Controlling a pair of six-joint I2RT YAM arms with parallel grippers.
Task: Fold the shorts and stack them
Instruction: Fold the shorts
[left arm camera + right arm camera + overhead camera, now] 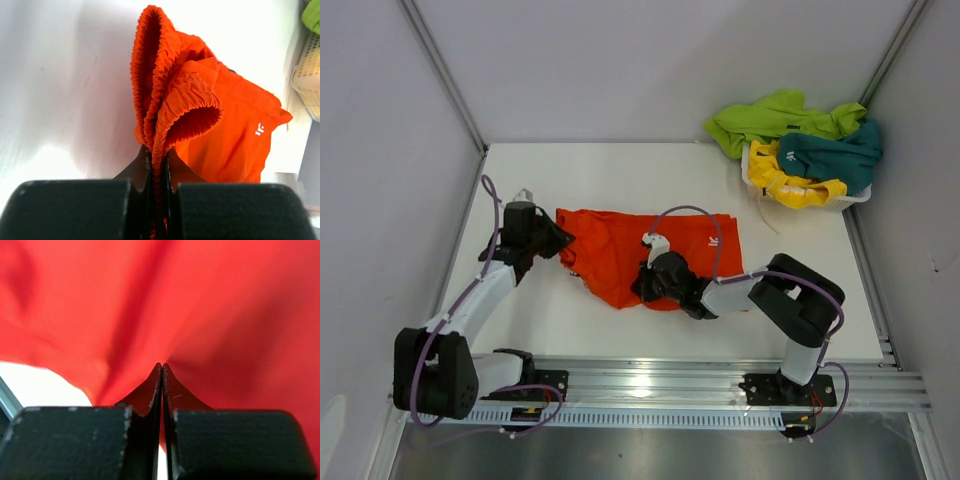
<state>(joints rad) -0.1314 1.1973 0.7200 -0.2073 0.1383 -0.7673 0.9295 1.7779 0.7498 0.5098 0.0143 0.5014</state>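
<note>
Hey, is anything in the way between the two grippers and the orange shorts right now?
Nothing visible. The left gripper is shut on the waistband of the orange shorts, and the right gripper is shut on their near edge.

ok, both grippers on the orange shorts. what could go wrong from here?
Left gripper pinches only the bunched waistband of the shorts; it may slip out. Right gripper holds a thin pinch of cloth, so pulling may drag one layer and skew the fold. Its cable loops over the cloth and might snag.
</note>
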